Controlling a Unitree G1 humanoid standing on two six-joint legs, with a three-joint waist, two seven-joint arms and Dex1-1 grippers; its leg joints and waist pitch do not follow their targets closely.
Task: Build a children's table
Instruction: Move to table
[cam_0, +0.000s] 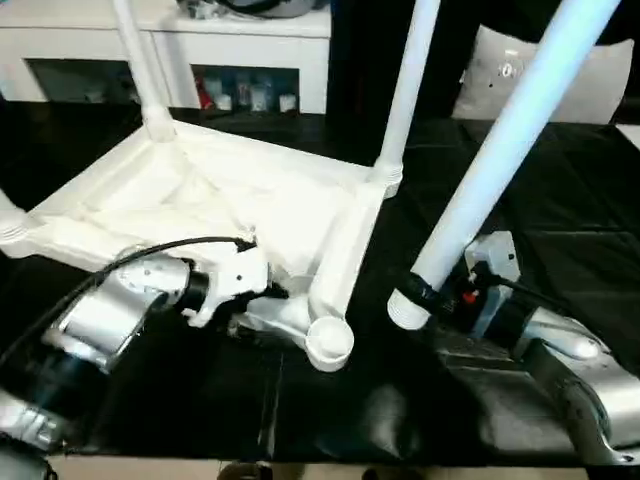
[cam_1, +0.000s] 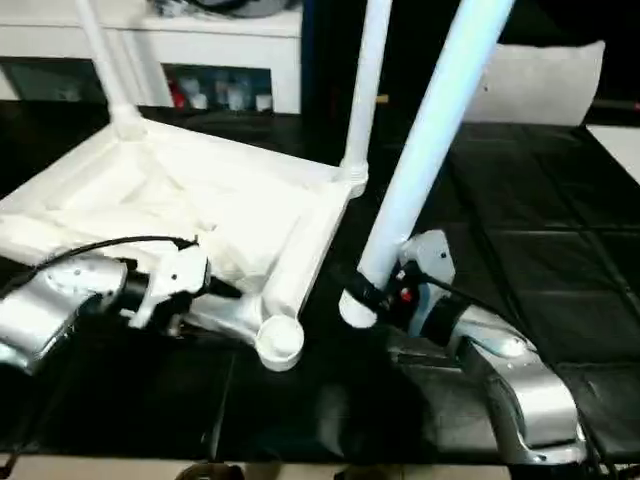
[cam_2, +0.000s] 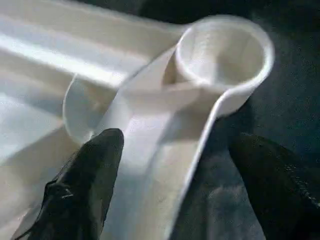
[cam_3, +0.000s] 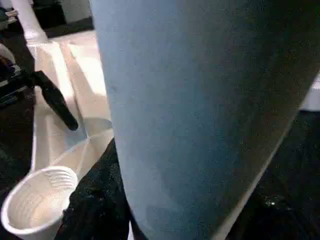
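Tabletop (cam_0: 210, 200) upside down on black worktop (cam_0: 560, 230), ribbed underside up, spanning the worktop's left and middle. Two legs (cam_0: 405, 100) already upright in the far corner sockets, one at far left, one at far right of the top. Near-right corner socket (cam_0: 330, 342) empty, open end up, close to the worktop's near edge. Near-left corner only partly visible at the picture's left edge.

Left tool (cam_2: 172, 185) at the tabletop's near rim just beside the empty socket; fingers (cam_2: 87, 180) spread, one inside the rim on the underside, the other outside over the worktop, rim wall between them. Contact with the rim unclear.

Right tool (cam_0: 440, 290) pinching a third leg (cam_0: 500, 150) near its lower end. Leg tilted, top leaning away and right, bottom end (cam_1: 355, 310) hanging just above the worktop, just right of the empty socket, not in it. Ridged lower end visible below the grip.

White shelf unit (cam_0: 230, 60) with small items behind the worktop's far edge; pale cushion-like thing (cam_0: 560, 75) at far right.
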